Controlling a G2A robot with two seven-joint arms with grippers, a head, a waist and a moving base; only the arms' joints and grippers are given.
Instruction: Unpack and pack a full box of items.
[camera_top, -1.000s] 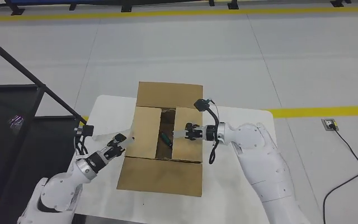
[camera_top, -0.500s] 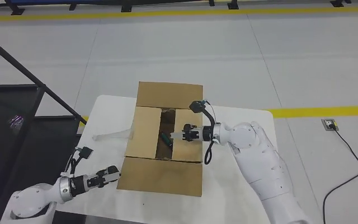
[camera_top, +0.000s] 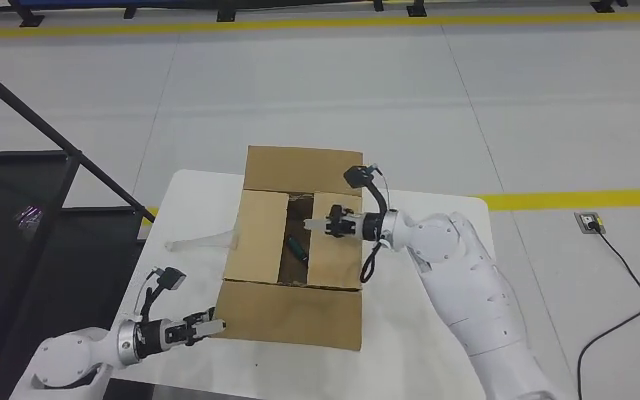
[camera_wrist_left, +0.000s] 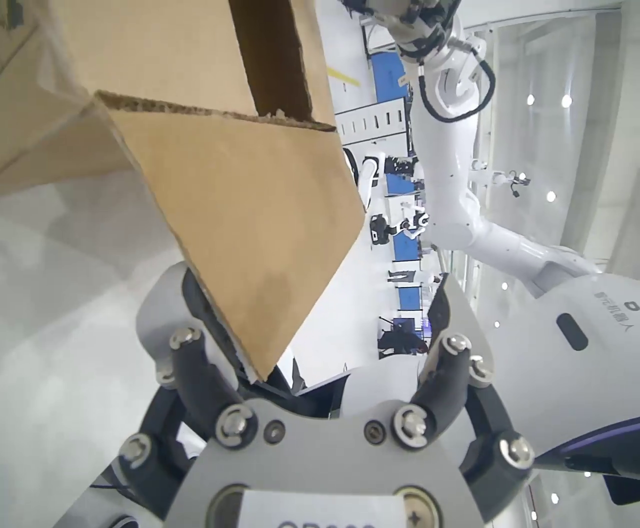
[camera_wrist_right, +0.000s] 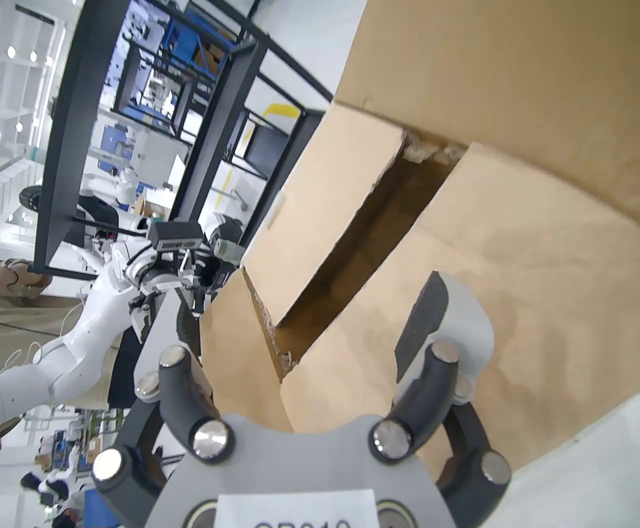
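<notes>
Fingers of the right gripper (camera_top: 322, 225) stand spread, released, over the right inner flap (camera_top: 335, 255) of the cardboard box (camera_top: 300, 170), tips pointing to 9 o'clock. The left gripper (camera_top: 207, 325), likewise released, sits at the box's 7 o'clock corner, the near flap (camera_top: 290, 315) between its fingers. A dark green item (camera_top: 295, 247) lies in the gap. The box sits mid white table (camera_top: 190, 195); a clear plastic piece (camera_top: 200, 241) lies at its 9 o'clock.
</notes>
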